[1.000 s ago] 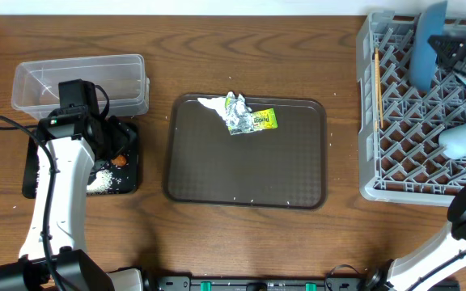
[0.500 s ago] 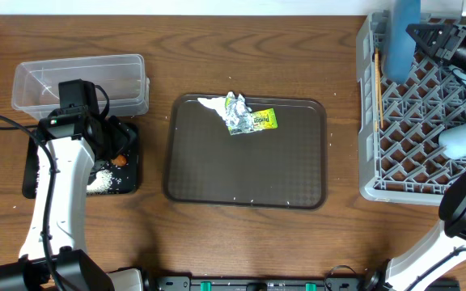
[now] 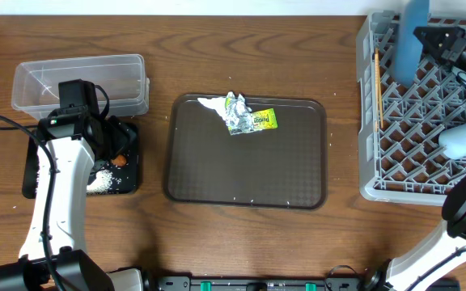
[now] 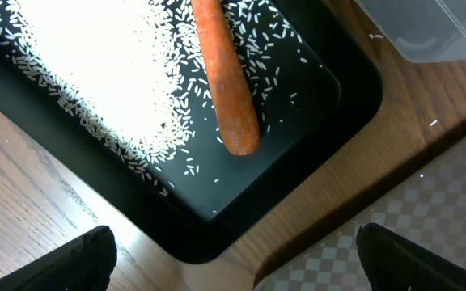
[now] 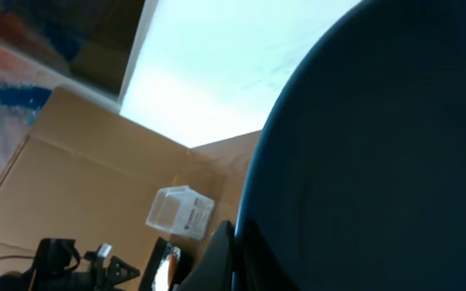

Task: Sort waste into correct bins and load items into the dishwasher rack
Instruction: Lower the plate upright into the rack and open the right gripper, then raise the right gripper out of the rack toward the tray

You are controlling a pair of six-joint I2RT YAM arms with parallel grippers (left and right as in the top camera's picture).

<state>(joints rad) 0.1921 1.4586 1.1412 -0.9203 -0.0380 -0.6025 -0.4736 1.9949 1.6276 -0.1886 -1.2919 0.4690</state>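
Start from your right gripper (image 3: 434, 39): its jaws are pressed together on the wall of the large dark-blue bowl (image 3: 415, 34), pinching it by the rim. In the right wrist view the bowl's dark curve fills most of the frame beside one finger (image 5: 225, 257). From above, the bowl stands on edge and shows as a narrow blue strip. Its long axis runs from the far side of the table toward you, roughly parallel to the left wall of the dishwasher rack (image 3: 368, 121). The bowl sits on the gripper's left side, over the rack's far left corner, with the grid floor below it, so the relation that counts is vertical: the rack lies under the bowl, not to either side. I judge the next move to be a lowering that sets the bowl down in the rack. Mind the chopsticks (image 3: 377, 85) lying along that same left wall just beside it. The pale cup (image 3: 464, 139) lies well apart, nearer the right wall. Your left gripper (image 4: 235, 263) is spread wide and holds nothing. It hangs over the black tray (image 4: 342, 113), where the carrot stick (image 4: 225, 81) and the rice (image 4: 95, 65) lie, far across the table from the rack. That makes the right arm the nearer one by a wide margin.
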